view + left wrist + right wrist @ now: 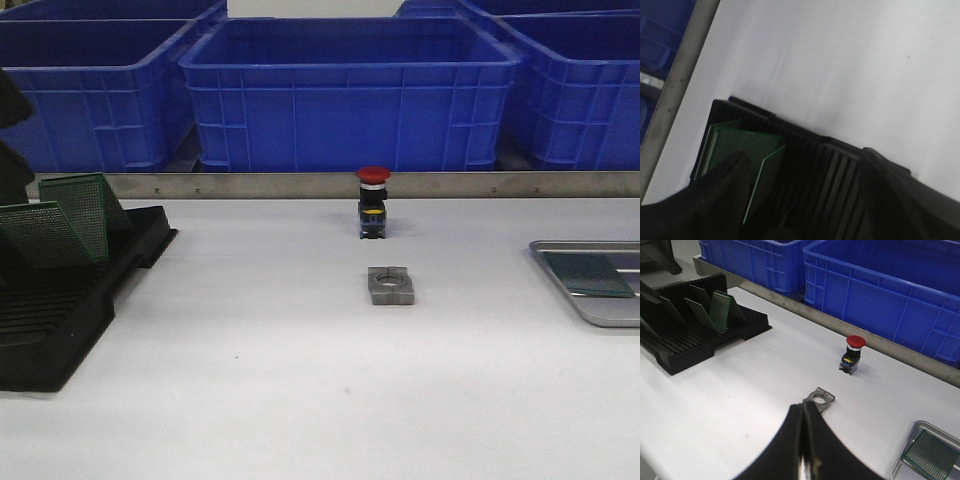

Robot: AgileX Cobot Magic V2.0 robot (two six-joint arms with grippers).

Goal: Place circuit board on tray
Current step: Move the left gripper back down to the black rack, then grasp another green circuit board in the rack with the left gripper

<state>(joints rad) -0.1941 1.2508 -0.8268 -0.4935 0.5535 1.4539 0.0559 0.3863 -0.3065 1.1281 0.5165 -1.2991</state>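
Green circuit boards [85, 205] stand in the black slotted rack [60, 320] at the left. In the left wrist view my left gripper [804, 155] is open just above the rack [840, 165]. One finger [725, 185] overlaps a leaning board [742, 145], and a second board [765, 175] stands edge-on between the fingers. The silver tray [615, 310] lies at the right edge with one green board [600, 273] flat in it. It also shows in the right wrist view [918, 430]. My right gripper [805, 407] is shut and empty, high above the table.
A red push button [372, 200] and a grey metal block [391, 285] sit mid-table. Big blue bins [350, 90] stand behind a metal rail [300, 185] along the far edge. My left arm [12, 140] shows at the left edge.
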